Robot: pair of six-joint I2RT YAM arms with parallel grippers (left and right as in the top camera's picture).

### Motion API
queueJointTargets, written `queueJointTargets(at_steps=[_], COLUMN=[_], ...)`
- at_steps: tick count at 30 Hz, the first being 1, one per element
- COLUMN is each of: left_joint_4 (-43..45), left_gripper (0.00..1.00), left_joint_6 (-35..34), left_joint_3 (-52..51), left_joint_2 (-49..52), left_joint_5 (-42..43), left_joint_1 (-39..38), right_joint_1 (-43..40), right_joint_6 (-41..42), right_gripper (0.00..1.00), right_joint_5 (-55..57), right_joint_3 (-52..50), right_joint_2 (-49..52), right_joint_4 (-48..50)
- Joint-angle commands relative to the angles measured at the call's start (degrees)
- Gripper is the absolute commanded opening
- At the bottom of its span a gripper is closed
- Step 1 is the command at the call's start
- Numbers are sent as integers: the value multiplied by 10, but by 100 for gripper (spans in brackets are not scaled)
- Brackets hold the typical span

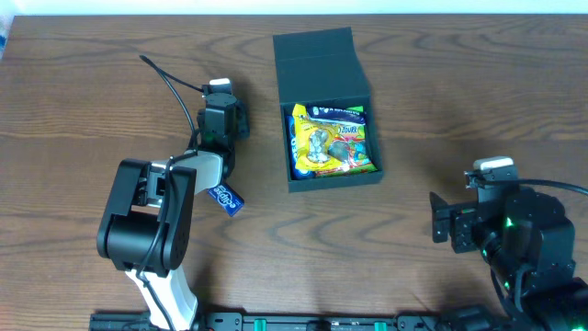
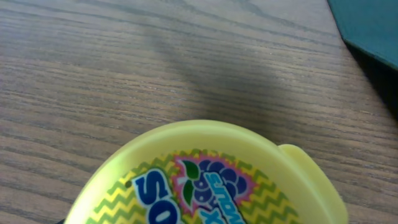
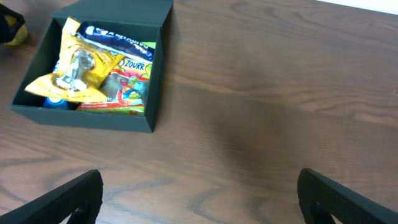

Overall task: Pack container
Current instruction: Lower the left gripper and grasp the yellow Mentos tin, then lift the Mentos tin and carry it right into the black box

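Dark teal-green cardboard forms the square container (image 1: 329, 179), which sits mid-bench with its hinged flap lid (image 1: 317, 55) laid open on the far side and yellow snack packets (image 1: 329, 138) heaped inside. The left pincer (image 1: 222, 119) hangs just beside the container's left wall, so the open mouth lies directly to its right, and this arm is plainly the nearer. The right pincer (image 3: 199, 186) stands well apart at the near right, fingers spread wide with nothing between them. From the left wrist, a round yellow plastic tub (image 2: 211, 180) with a printed label fills the lower view. No fingers show there, so I cannot tell whether that pincer grips it or how far it gapes. I judge the tub goes in next, with a short carry rightward over the wall. A small blue packet (image 1: 227, 199) lies on the brown wood-grain bench (image 1: 459, 74) by the left arm.
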Motion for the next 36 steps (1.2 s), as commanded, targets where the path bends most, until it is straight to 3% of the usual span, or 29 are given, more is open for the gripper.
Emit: queueJointTargets(at_steps=[1, 4, 7, 12, 29, 36], left_joint_4=[1, 2, 2, 2, -117, -274], left_gripper=[51, 48, 33, 20, 8, 5], left_joint_6=[2, 2, 2, 2, -3, -56], left_joint_3=[8, 8, 8, 8, 8, 43], left_joint_2=[10, 10, 10, 8, -143, -252], left_joint_5=[-11, -11, -12, -12, -12, -13], left_joint_1=[2, 2, 2, 2, -9, -49], right_joint_1=[-4, -4, -4, -4, -4, -4], right_joint_6=[8, 8, 8, 8, 8, 8], right_gripper=[99, 99, 99, 99, 99, 99], right_joint_5=[9, 9, 11, 13, 12, 12], right_joint_3=[-3, -3, -3, -3, -3, -3], right_joint_2=[-1, -1, -1, -1, -1, -1], right_joint_4=[-2, -2, -2, -2, -3, -3])
